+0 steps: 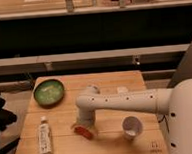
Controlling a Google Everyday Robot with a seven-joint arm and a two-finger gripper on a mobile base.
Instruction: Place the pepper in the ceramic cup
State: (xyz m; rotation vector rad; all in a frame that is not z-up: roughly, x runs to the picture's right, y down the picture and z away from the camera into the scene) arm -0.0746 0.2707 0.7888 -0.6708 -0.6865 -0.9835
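ceramic cup [132, 127]: front-right part of the desk [110, 80], mouth up, inside reads plain white. green bowl [48, 92]: back-left corner, mottled green inside, can't tell any contents. pepper [85, 132]: on the desk surface near the front edge, left of centre, well apart from the cup; small, red-orange, glossy. gripper [83, 125]: down right at the pepper, on top of it; grip state can't be told. white tube [43, 139]: front-left corner, lying flat.
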